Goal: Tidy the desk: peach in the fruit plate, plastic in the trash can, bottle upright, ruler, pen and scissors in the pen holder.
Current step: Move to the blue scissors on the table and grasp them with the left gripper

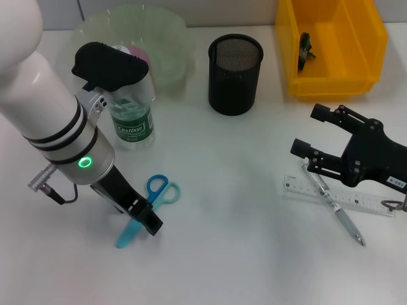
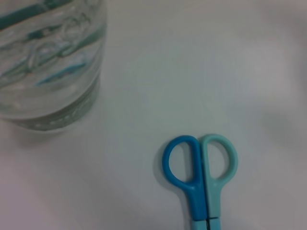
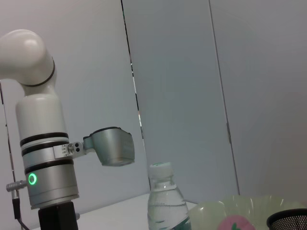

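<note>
You have the bottle [image 1: 132, 117] upright and what looks like the peach [image 1: 135, 53] plated upper left, but the ruler [image 1: 337, 196] and pen [image 1: 334, 206] lie lower right under the spread-fingered right gripper [image 1: 306, 135], while the left gripper [image 1: 145, 218] is down on the scissors [image 1: 149, 208], grip unclear.

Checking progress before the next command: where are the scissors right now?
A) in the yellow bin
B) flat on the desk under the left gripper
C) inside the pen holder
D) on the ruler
B: the scissors lie on the desk at the left gripper, apart from the pen holder.
</note>
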Controlling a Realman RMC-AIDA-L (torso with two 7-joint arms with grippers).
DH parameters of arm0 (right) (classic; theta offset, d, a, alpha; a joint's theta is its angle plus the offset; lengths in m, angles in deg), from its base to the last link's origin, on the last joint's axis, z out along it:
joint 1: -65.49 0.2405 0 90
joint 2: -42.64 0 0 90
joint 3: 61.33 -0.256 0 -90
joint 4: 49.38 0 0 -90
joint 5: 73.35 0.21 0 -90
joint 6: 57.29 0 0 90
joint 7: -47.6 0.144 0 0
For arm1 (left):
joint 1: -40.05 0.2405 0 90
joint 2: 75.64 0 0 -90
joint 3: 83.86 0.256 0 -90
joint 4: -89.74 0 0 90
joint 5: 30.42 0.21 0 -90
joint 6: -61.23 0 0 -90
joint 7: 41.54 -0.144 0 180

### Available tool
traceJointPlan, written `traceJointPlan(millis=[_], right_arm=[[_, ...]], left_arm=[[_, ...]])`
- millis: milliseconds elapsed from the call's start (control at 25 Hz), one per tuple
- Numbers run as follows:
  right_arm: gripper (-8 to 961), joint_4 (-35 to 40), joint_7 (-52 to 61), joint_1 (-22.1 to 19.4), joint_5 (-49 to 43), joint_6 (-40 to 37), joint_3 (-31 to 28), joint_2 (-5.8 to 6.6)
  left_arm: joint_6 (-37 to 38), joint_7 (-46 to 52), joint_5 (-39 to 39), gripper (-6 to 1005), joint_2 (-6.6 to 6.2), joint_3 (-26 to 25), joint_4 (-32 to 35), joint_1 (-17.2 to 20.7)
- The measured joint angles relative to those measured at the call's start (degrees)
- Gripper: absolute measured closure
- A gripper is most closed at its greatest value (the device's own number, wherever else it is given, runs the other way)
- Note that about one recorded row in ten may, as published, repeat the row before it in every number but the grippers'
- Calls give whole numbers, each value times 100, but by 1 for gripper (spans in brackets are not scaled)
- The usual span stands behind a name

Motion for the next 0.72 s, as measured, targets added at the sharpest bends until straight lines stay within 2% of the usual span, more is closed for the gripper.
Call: traceJointPlan(millis=[720], right_arm=[[135,-89,39,50,0,12,-36,0]], left_arm=[[-69,0,44,228,0,129,-72,-40]])
